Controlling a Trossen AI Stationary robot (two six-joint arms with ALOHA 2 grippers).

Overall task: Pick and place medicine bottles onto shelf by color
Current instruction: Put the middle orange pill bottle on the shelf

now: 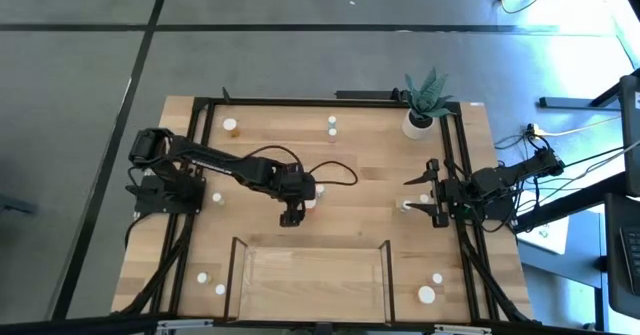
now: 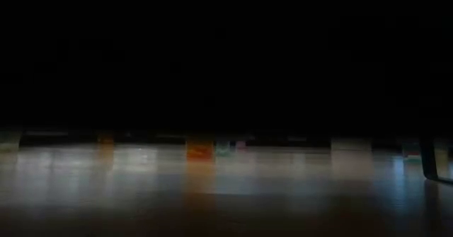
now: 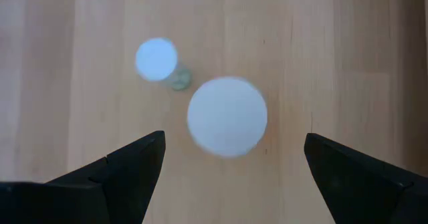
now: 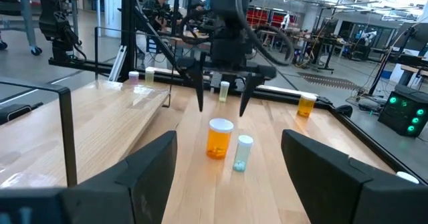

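A wide amber bottle (image 4: 219,142) with a white cap (image 3: 227,117) stands upright on the table's middle. Beside it stands a small greenish bottle (image 4: 243,153), its cap (image 3: 157,59) also white. My left gripper (image 3: 234,154) hangs open above the wide bottle, slanting down, with a finger on either side and clear of it (image 4: 221,107). The shelf (image 1: 310,275) lies at the table's near edge. My right gripper (image 1: 425,195) waits open and level at the table's right.
Other small bottles stand scattered: far left (image 1: 231,126), far middle (image 1: 332,125), left (image 1: 216,198), near left (image 1: 211,282), near right (image 1: 431,288), and by my right gripper (image 1: 403,205). A white plant pot (image 1: 418,125) stands at the far right corner.
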